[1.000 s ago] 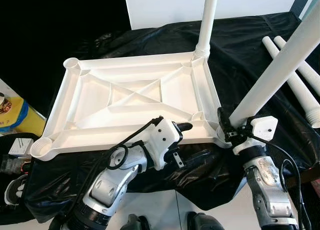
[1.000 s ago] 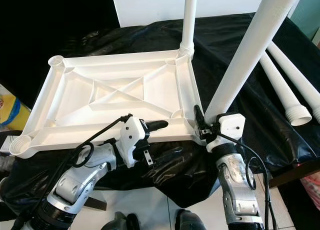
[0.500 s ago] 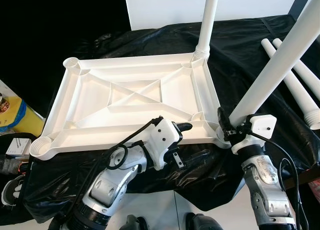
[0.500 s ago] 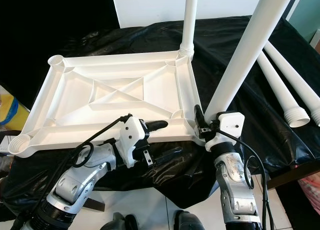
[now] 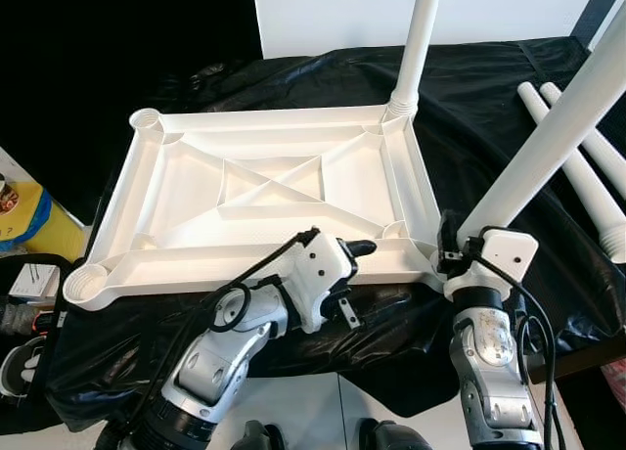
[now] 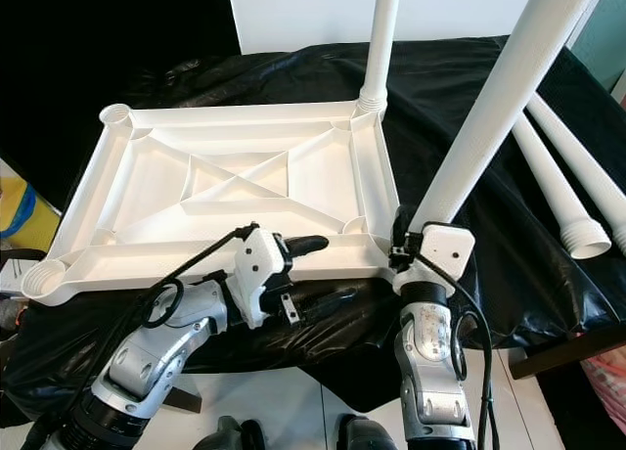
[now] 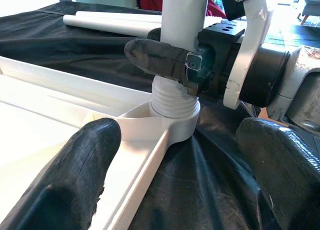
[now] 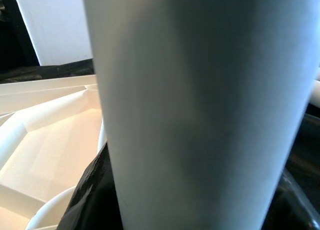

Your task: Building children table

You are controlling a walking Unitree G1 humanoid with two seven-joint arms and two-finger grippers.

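I am clenching my right hand [image 6: 404, 247] around a white leg [image 6: 494, 117], seating it in the upturned table's [image 6: 147, 181] five o'clock corner socket [image 7: 170, 121]. My left hand [image 7: 175, 155], released, is hovering beside it. Next, I judge, comes twisting.

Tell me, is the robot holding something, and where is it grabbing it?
Yes. The right pincer grips the long white plastic table leg near its threaded bottom end, seated in the corner socket of the upside-down white plastic tabletop. The left pincer is open, holding nothing.

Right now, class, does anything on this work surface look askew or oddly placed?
No. The leg held by the right end effector stands upright in the near right socket of the upturned tabletop, like the fitted far leg. Its threaded end sits in the socket.
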